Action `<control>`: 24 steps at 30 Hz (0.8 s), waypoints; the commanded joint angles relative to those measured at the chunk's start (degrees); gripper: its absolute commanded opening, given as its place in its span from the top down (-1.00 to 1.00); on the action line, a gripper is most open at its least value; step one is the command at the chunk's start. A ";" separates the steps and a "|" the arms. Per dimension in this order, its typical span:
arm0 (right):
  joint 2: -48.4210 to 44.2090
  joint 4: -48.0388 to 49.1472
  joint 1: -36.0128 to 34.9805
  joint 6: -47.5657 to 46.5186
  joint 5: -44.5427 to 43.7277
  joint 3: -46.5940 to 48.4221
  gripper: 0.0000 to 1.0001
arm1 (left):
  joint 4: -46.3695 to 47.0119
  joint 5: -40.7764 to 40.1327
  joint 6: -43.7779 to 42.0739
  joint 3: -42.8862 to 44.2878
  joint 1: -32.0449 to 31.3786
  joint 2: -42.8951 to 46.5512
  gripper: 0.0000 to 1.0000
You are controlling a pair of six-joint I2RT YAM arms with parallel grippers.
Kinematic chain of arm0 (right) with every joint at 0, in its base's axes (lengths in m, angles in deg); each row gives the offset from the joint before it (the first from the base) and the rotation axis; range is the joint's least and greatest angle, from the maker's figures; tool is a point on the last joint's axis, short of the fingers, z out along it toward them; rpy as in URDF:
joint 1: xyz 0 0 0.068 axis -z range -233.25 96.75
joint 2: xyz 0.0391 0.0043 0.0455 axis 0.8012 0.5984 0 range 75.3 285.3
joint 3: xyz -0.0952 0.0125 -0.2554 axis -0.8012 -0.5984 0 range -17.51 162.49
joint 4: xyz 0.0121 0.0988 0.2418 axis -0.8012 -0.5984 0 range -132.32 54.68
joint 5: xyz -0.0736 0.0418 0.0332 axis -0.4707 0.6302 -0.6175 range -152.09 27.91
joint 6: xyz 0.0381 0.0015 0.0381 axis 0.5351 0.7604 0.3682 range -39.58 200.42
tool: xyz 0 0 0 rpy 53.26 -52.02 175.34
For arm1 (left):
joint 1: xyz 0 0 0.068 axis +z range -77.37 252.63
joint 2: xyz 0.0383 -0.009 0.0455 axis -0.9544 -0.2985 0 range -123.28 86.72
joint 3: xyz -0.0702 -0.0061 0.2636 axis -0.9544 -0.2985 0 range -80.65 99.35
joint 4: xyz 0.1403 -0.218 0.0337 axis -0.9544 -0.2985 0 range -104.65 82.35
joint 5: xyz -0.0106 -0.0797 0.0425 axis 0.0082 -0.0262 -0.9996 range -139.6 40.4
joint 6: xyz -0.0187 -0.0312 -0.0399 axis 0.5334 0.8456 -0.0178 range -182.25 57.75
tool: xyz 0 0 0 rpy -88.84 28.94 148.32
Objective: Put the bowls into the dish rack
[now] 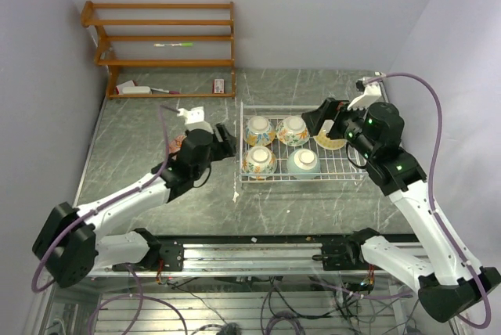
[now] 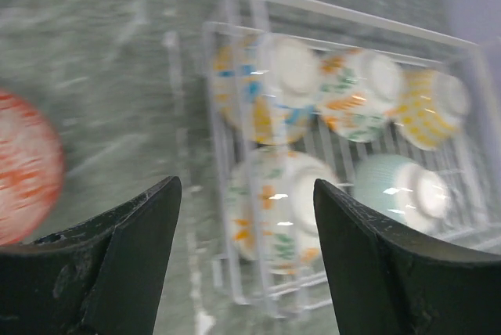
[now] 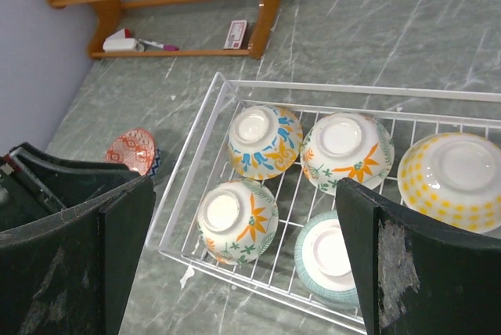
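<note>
Five bowls [image 3: 264, 141] sit upside down in the dish rack [image 3: 188, 164], one reddish bowl [image 3: 131, 149] remains on the tabletop [image 3: 376, 30] left of the rack, both arms' jaws spread, empty.

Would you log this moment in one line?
dish rack: five bowls | red bowl: on table | left gripper: open | right gripper: open

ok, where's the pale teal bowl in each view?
Top external: teal bowl upside down in the dish rack, near row, middle.
Left wrist: teal bowl at lower right, blurred.
Right wrist: teal bowl at bottom centre, partly hidden.
Shared landmark: the orange-flower bowl sits just left of it in every view.
</note>
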 commanded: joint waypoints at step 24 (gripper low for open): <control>4.45 4.35 0.35 -1.40 8.93 -2.47 -1.00 | -2.66 -1.19 0.48 -16.23 32.52 6.31 -0.47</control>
